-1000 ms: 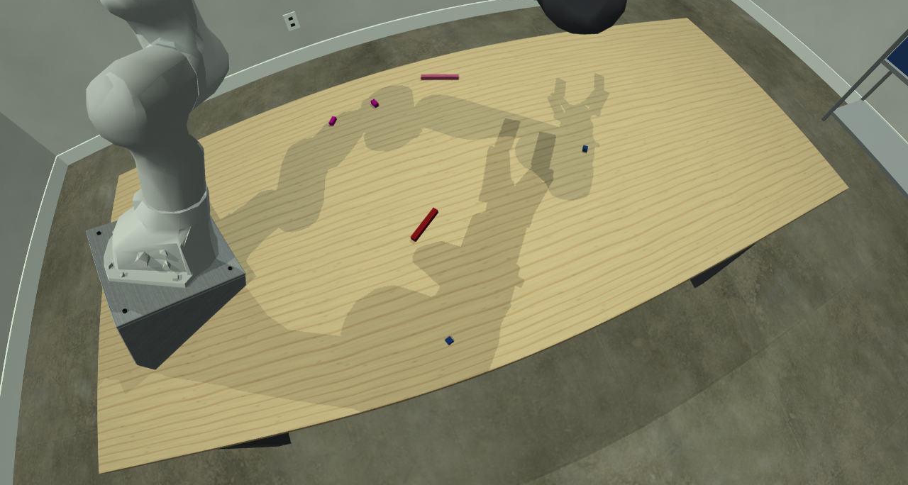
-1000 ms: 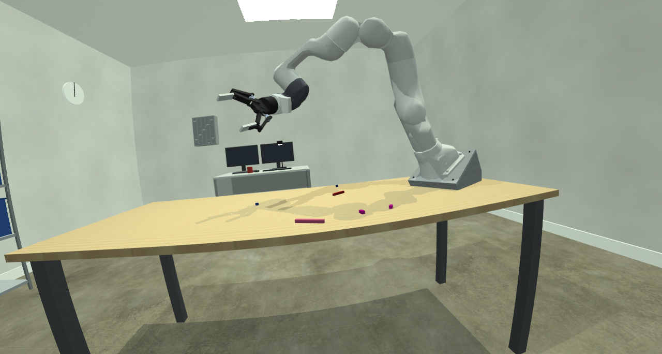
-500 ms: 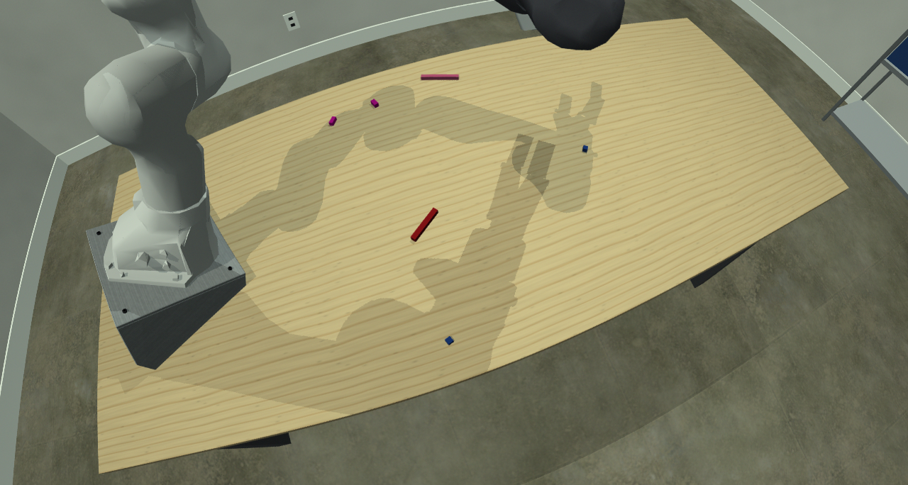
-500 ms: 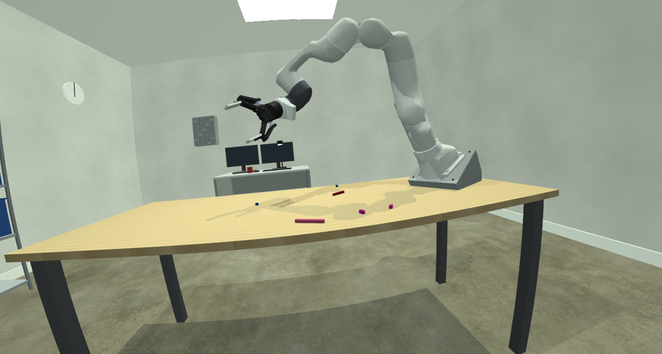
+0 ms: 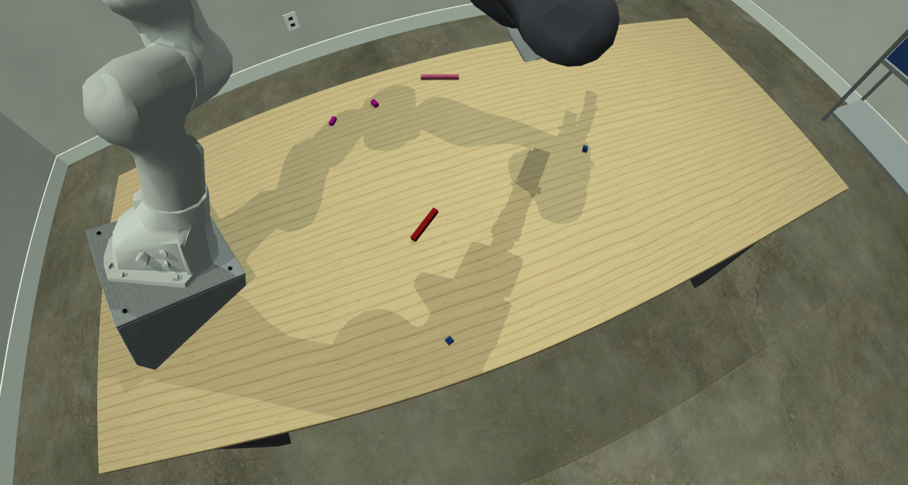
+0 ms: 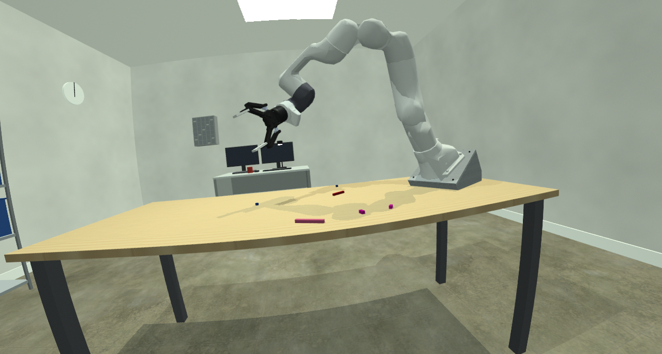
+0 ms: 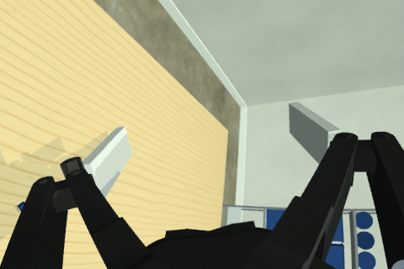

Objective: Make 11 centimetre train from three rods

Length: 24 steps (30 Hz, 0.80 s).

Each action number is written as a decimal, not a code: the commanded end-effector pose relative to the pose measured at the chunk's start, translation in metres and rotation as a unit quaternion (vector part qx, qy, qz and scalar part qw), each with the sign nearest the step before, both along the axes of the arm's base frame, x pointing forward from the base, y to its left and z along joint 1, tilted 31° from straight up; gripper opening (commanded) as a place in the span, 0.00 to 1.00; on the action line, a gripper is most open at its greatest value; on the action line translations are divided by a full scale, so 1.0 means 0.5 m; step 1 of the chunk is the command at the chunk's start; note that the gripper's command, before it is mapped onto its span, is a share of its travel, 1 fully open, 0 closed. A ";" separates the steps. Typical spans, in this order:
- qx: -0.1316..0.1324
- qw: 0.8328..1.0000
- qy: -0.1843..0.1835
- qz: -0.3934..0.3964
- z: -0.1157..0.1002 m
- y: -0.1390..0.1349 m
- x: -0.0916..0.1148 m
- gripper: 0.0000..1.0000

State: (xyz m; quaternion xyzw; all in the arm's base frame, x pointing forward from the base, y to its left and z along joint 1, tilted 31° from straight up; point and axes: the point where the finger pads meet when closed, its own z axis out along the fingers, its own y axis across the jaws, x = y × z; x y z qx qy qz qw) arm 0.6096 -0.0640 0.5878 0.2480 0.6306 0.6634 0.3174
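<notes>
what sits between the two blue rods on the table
No rod: in the top view only wood grain and arm shadow separate the far blue rod from the near blue rod; the red rod lies aside.

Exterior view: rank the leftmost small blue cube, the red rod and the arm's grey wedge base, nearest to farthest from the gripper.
1. Small blue cube: left, almost beneath the open gripper.
2. Red rod: mid-table, further right.
3. Grey wedge base: far right end of the table.
</notes>
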 end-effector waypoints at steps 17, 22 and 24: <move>-0.167 0.982 -0.081 -0.040 -0.113 -0.066 -0.008 1.00; -0.214 0.971 -0.096 -0.047 -0.151 -0.088 -0.015 1.00; -0.221 0.969 -0.098 -0.048 -0.156 -0.092 -0.016 1.00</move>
